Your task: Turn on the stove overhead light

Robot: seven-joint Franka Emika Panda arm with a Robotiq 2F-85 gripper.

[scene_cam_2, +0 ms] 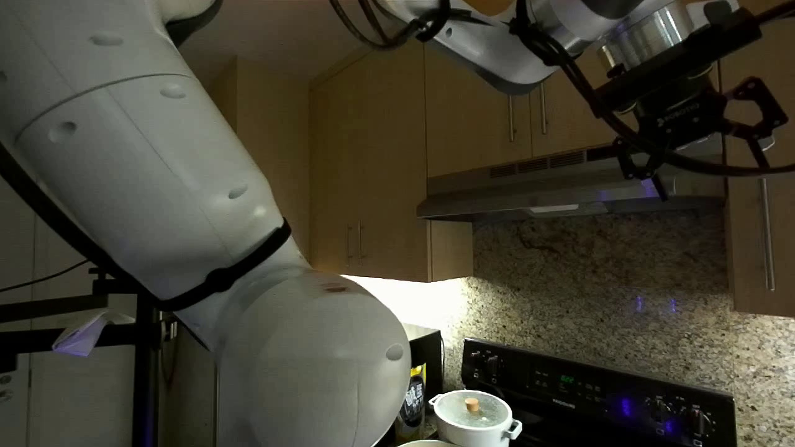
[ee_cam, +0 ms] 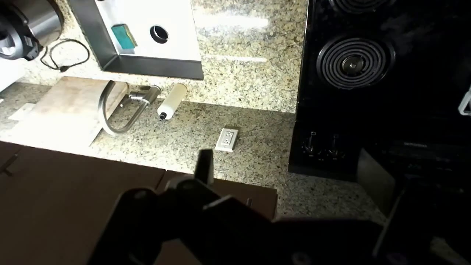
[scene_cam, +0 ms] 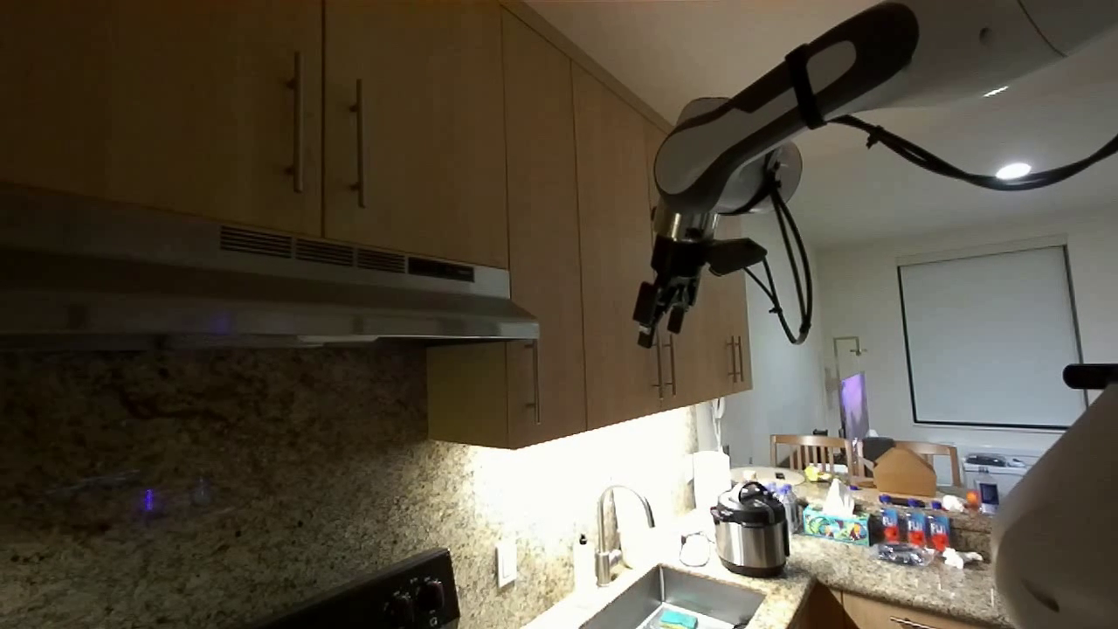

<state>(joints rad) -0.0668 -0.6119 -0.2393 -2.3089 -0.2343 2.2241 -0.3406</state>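
Wooden cabinets run along above a speckled backsplash, which lies dim behind the stove. The arm reaches high in front of them. The range hood, which is the task's light, is mounted under the cabinets over the stove, its slanted lip jutting forward. The gripper hangs before the hood's right end, apart from it, spread wide with nothing held. Right of the vents sits the dark control strip, probably the target, though its switches are too small to read; beneath, a pale lamp panel looks unlit. The step in hand seems to be the approach: it would go best with the fingers first drawn together into one stiff tip, coming in above the lip and square to the strip, then pressing gently.
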